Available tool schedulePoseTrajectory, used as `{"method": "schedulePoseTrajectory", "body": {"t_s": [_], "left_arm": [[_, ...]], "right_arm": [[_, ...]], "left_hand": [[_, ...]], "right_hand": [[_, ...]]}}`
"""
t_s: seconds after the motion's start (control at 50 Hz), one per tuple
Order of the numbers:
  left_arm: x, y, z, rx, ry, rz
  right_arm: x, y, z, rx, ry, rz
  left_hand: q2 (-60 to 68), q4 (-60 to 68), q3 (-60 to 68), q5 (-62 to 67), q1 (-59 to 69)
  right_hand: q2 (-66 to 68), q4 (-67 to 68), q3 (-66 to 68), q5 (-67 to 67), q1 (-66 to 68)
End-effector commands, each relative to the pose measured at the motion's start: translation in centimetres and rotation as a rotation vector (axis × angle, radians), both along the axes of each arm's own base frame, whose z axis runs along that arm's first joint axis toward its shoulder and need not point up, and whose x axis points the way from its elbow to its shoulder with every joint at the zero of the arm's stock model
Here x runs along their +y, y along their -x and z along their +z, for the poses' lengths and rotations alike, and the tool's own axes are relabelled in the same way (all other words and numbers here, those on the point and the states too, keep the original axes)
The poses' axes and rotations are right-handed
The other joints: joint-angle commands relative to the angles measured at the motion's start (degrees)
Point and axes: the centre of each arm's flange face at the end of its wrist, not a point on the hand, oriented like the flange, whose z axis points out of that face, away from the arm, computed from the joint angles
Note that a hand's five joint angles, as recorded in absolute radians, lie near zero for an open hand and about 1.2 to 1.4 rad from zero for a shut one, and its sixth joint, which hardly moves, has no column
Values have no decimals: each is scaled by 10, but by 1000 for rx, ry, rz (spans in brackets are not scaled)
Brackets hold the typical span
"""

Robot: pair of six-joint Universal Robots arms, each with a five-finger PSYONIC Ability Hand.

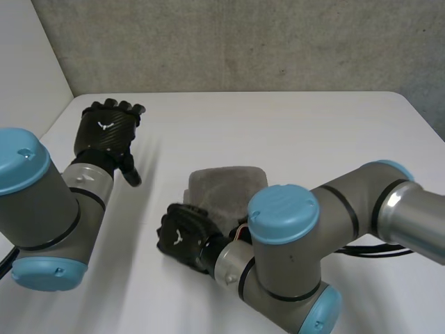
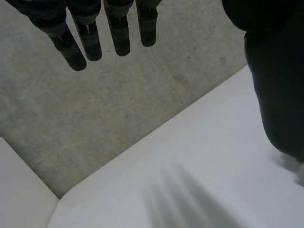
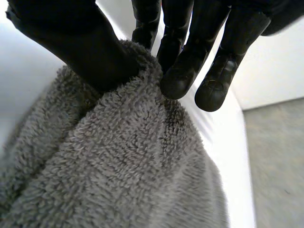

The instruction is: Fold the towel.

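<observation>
The right robot hand (image 1: pixel 182 235) is closed in a pinch on the towel (image 1: pixel 227 189). In the right wrist view its thumb (image 3: pixel 80 47) presses into the grey pile from one side. Its fingers (image 3: pixel 178 80) bear on the same raised fold from the other side, so a ridge of cloth is squeezed between them. In the head view this robot hand sits at the near-left edge of the towel, with its back turned up and its palm facing the cloth. The right arm (image 1: pixel 348 209) reaches in from the right, its elbow passing over the near side of the towel.

The towel lies as a compact grey bundle around the middle of the tabletop (image 1: pixel 299 139), its far corners rounded.

The left robot hand (image 1: pixel 106 132) is well apart from the towel, raised over the far-left part of the tabletop. Its fingers are straight and slightly spread, holding nothing. A grey concrete wall (image 1: pixel 243 42) stands beyond the far edge of the tabletop.
</observation>
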Motion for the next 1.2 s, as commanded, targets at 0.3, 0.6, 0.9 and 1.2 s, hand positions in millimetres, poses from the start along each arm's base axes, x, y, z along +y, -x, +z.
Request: {"method": "schedulePoseTrajectory", "body": {"t_s": [0.3, 0.6, 0.9, 1.2], "left_arm": [[13, 32, 12, 135, 10, -123], [41, 66, -69, 131, -241, -257], [40, 71, -89, 86, -305, -253], [32, 29, 60, 196, -61, -169]], "right_arm": [[-62, 65, 67, -359, -453, -505], [-106, 100, 30, -445, -734, -771], [-115, 96, 0, -390, -768, -802], [-128, 164, 185, -848, -345, -873]], "left_hand": [[-39, -41, -32, -122, -43], [-41, -43, -34, -123, -44], [-38, -39, -30, -120, -41], [-38, -39, -30, -120, -41]], "right_hand": [[-638, -673, -669, -665, -656], [-638, -673, -669, -665, -656], [-638, -673, -669, -665, -656], [-638, -673, -669, -665, -656]]}}
